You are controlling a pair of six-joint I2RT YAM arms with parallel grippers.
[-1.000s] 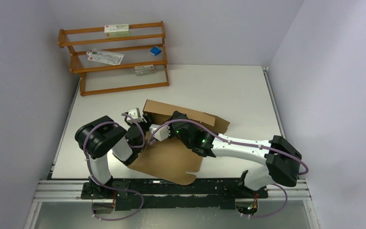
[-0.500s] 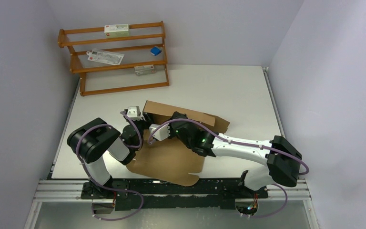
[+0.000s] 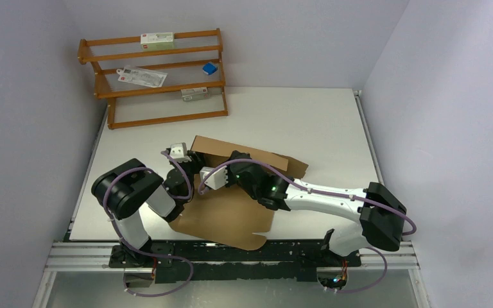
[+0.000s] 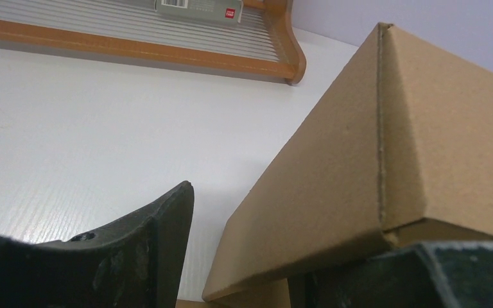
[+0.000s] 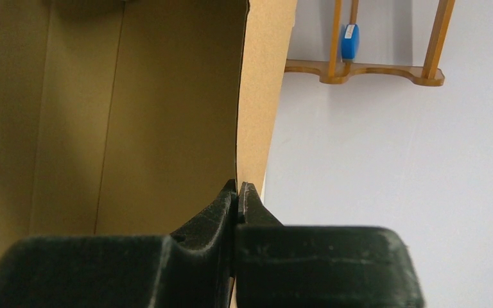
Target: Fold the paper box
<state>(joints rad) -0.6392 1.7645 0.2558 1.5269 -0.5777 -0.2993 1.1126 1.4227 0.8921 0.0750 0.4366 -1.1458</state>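
Since a second ago the left elbow [image 3: 126, 187] has drawn back, the left end effector [image 4: 305, 221] apart at the raised end of the box [image 3: 228, 215], mid-bench [image 3: 308, 122], while the right end effector [image 5: 237, 192] seems clamped on a wall edge; wall-raising is under way, next needing that wall pushed upright.

paper box [image 3: 228, 215] lies mid-table [image 3: 321, 122], toward the near edge. rack [image 3: 154, 77] stands behind it, far left. left gripper [image 4: 302, 231] at the box's left end; right gripper [image 5: 237, 190] on its upright wall.
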